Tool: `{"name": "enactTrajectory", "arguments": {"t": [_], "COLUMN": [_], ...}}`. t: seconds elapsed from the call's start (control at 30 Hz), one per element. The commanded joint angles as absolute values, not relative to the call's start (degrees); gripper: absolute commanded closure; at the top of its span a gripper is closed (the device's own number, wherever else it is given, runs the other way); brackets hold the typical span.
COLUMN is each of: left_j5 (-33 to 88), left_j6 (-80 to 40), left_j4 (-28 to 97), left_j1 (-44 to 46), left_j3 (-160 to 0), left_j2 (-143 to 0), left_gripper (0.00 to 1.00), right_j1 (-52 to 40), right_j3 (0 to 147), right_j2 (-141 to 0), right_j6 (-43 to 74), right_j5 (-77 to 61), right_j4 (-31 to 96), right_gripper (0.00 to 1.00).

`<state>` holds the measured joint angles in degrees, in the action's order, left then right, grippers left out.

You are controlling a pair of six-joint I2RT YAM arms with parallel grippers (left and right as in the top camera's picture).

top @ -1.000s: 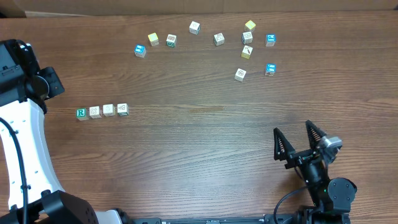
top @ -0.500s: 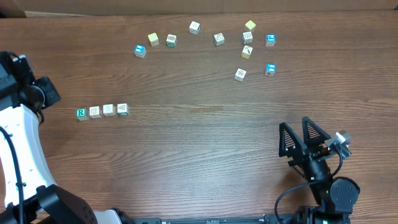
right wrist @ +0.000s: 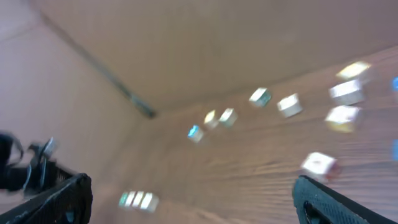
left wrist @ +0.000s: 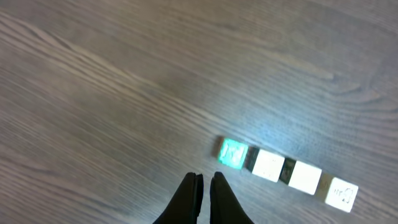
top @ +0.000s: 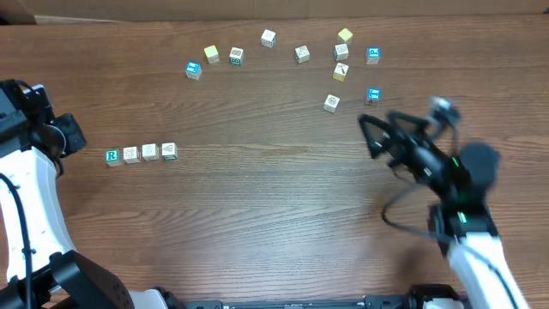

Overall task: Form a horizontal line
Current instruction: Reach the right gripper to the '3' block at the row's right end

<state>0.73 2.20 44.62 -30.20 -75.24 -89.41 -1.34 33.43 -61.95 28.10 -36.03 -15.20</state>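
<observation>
The horizontal line is a straight row of four small cubes on the left of the table: one with a green "R" face (top: pixel 111 156) at its left end, then three pale cubes (top: pixel 150 152). In the left wrist view the green cube (left wrist: pixel 234 153) and the pale ones (left wrist: pixel 305 177) lie just beyond my left gripper (left wrist: pixel 205 186), which is shut, empty and apart from them. My right gripper (top: pixel 382 137) is open, empty and blurred, below the scattered cubes. In the right wrist view its fingers (right wrist: pixel 193 199) are spread wide, with the row (right wrist: pixel 138 200) a far-off blur.
Loose cubes lie scattered along the far side: blue-faced ones (top: pixel 193 69) (top: pixel 373 94) (top: pixel 373 55), yellow ones (top: pixel 211 54) (top: pixel 345 35) and pale ones (top: pixel 332 102) (top: pixel 268 38). My left arm (top: pixel 34 163) fills the left edge.
My right arm swung from the table's front edge up and back toward the scattered cubes at the far right, still open. The left arm sank a little and the row stayed put.
</observation>
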Motion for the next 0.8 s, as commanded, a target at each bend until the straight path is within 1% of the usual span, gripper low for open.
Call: {"name": "enactTrajectory", "arguments": {"t": [0.0, 0.17, 0.27, 0.37, 0.47, 0.57, 0.67, 0.77], "left_j5": [1.1, 1.2, 1.8, 5.9, 11.5, 13.6, 15.1, 15.7], "left_j6": [3.9, 4.3, 5.9, 9.6, 15.2, 20.8, 26.7, 29.2], "left_j4": [44.1, 41.5, 39.6, 37.7, 36.9, 36.9, 36.8, 35.7], "left_j1": [-31.3, -33.0, -34.3, -36.0, -37.2, -37.5, -37.5, -37.5], "left_j3": [-72.7, -69.6, -68.5, -68.1, -68.0, -68.0, -68.0, -68.0], "left_j2": [-89.7, -89.7, -89.7, -89.7, -89.7, -89.7, -89.7, -90.4], "left_gripper": [0.96, 0.95, 0.95, 0.96, 0.96, 0.96, 0.96, 0.96], "right_j1": [-8.3, -18.0, -22.0, -25.4, -29.1, -33.3, -37.1, -39.7], "right_j3": [41.5, 57.5, 67.6, 76.1, 83.0, 87.5, 89.1, 89.1], "right_j2": [-71.0, -83.7, -90.4, -96.5, -102.0, -106.5, -109.5, -110.7], "right_j6": [22.5, 13.5, 9.6, 6.9, 4.1, 0.0, -5.2, -6.1], "right_j5": [-35.1, -24.8, -21.3, -19.9, -19.6, -18.9, -20.0, -23.8], "right_j4": [-12.2, 5.2, 15.4, 21.9, 25.7, 27.0, 25.3, 22.2], "right_gripper": [0.00, 0.00, 0.00, 0.00, 0.00, 0.00, 0.00, 0.00]}}
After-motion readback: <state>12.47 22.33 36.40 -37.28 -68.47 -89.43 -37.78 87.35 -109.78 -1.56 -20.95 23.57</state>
